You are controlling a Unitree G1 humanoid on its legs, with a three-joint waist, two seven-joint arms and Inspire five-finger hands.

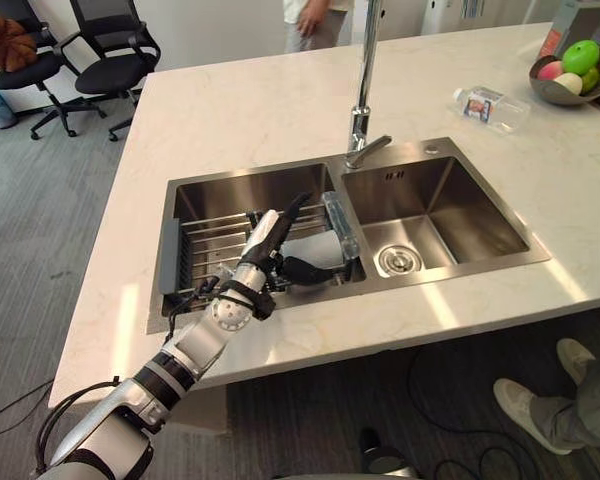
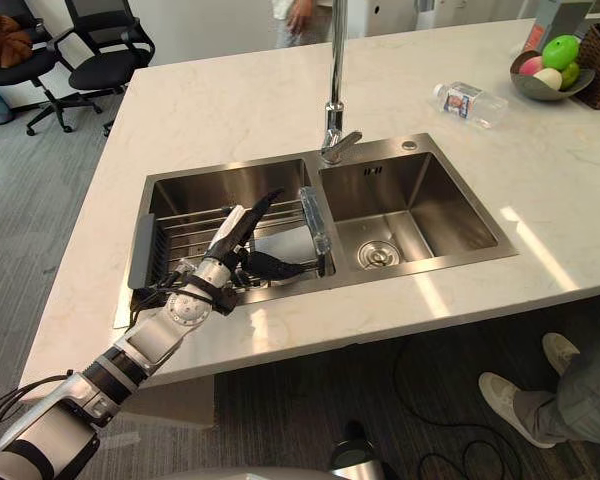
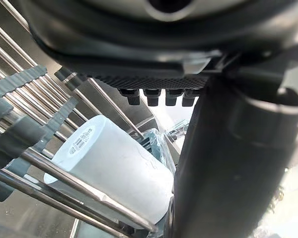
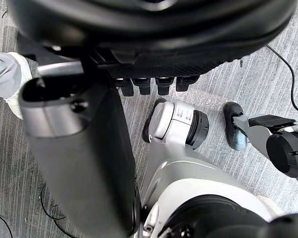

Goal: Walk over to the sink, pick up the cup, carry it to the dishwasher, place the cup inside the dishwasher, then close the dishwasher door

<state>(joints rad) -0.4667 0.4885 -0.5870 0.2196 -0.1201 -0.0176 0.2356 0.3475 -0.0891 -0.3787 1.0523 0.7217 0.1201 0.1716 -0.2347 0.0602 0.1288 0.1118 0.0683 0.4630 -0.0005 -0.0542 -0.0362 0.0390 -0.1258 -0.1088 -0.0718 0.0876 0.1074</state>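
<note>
Left hand (image 1: 263, 245) is hovering open-fingered inside the sink (image 1: 480, 215), just above the cup (image 1: 315, 250) lying sideways. Probably needs lowering, with thumb and fingers closing around its body.

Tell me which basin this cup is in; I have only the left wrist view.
Observer: The cup lies on its side on the rack in the left basin.
Operator: Report where my left hand is.
Observer: The left hand is over the rack, fingers straight, thumb spread beside the cup.
Operator: Check the right hand.
Observer: The right hand hangs over the floor, holding nothing.
</note>
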